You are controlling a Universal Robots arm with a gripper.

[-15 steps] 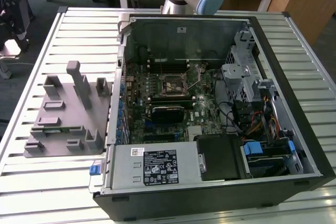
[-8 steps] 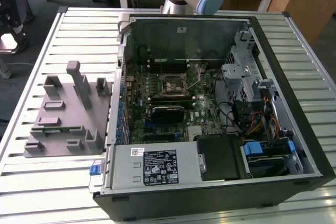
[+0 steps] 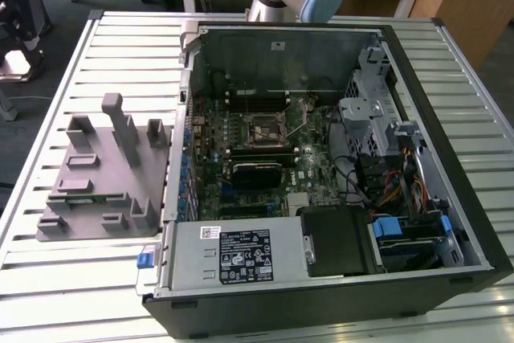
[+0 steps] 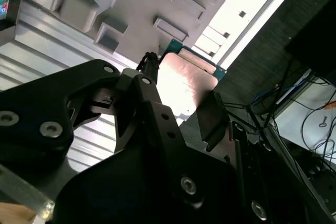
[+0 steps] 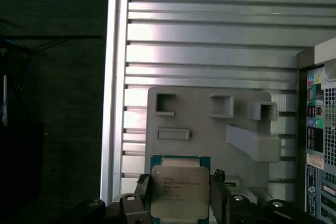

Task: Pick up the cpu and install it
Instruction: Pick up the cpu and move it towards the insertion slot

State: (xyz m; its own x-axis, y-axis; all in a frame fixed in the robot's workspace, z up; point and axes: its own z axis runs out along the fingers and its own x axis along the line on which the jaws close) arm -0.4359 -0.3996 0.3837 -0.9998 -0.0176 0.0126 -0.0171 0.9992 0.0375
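As is shown in both wrist views, the claw [image 5: 179, 181] is clenched on the cpu [image 5: 178, 195], with its two fingers [image 5: 140, 186] pressed against opposite edges of the chip. The cpu [image 4: 185, 85] is thus carried in the claw, lifted off the slatted table [image 5: 210, 30], and the grey fixture [image 5: 210, 129] is seen lying beyond it. In the exterior view that fixture [image 3: 104, 174] is set on the table on the exterior view's left of the open case [image 3: 337, 62].

The chip is judged to be light, thin and stiff. Its smooth metal lid may be slippery, and its underside is probably fragile. The edges are therefore judged the right place for it to be taken, as is done here, and the flat faces are best left untouched.

One cpu is counted, one claw with two fingers, one fixture, one case, and one socket [image 3: 269, 132] on the board inside that case.
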